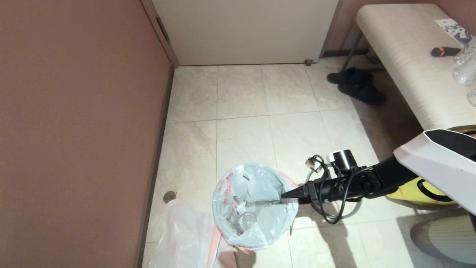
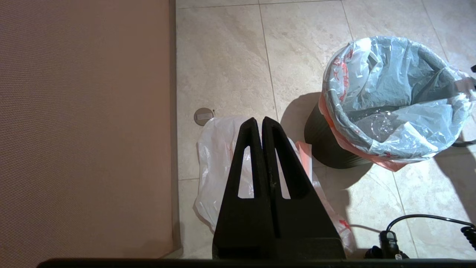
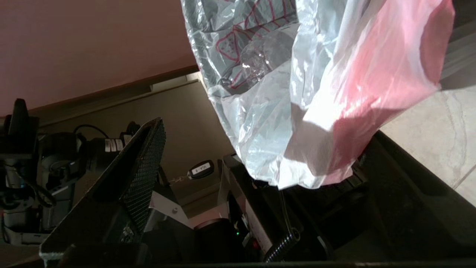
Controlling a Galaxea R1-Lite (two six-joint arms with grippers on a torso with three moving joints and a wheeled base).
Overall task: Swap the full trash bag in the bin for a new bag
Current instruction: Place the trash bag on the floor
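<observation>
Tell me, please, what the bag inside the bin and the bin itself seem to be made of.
The bag in the bin: thin translucent plastic film, glossy and creased, with red print; a clear bottle shows through. The bin: probably matte black plastic, though its dull, shadowed wall leaves that open.

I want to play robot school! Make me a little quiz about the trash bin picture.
1. True or false: the bin still has a bag in it, with a clear bottle inside.
2. Which claw is at the bin's rim: A left claw, B right claw?
3. Fill in: the new bag lies on the ____, between the bin and the wall.

Key: 1 true. 2 B; it is open beside the full bag, while the left claw is shut and parked. 3 floor.
</observation>
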